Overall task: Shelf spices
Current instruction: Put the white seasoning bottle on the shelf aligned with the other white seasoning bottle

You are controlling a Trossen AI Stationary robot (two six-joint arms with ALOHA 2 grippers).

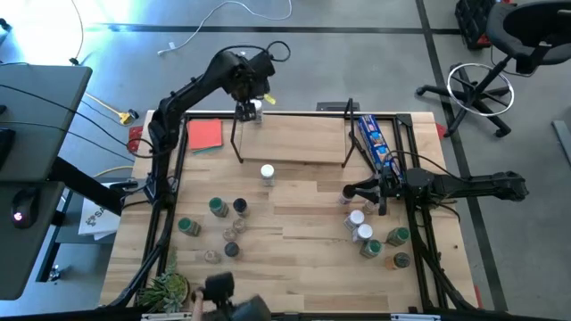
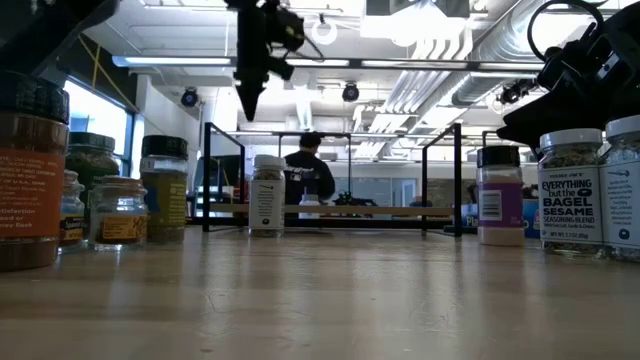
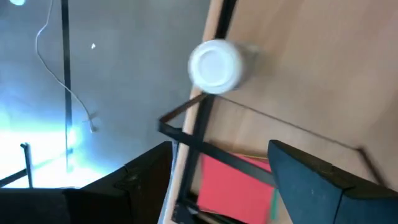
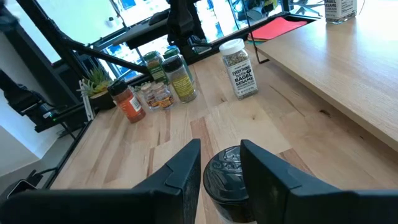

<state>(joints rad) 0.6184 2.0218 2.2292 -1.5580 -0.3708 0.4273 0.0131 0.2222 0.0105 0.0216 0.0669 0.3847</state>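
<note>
Left gripper (image 1: pixel 251 110) hangs open above a white-lidded jar (image 1: pixel 256 109) on the shelf (image 1: pixel 294 138); right gripper (image 4: pixel 219 163) hovers part open above a dark-lidded jar (image 4: pixel 227 180) on the table (image 1: pixel 303 223)

— What lies by the left pincer (image 1: pixel 250 109)?
— A red card (image 1: pixel 204 134), flat on the table (image 1: pixel 303 223) just beside it.
— And near the right pincer (image 1: pixel 350 192)?
— A long blue packet (image 1: pixel 375 143), just past it toward the table's far edge.
— Anything well apart from both?
— A green plant (image 1: pixel 165 290) at the near corner, an office chair (image 1: pixel 500 45) off the table, and a person (image 2: pixel 310 175) far back in the room.
</note>
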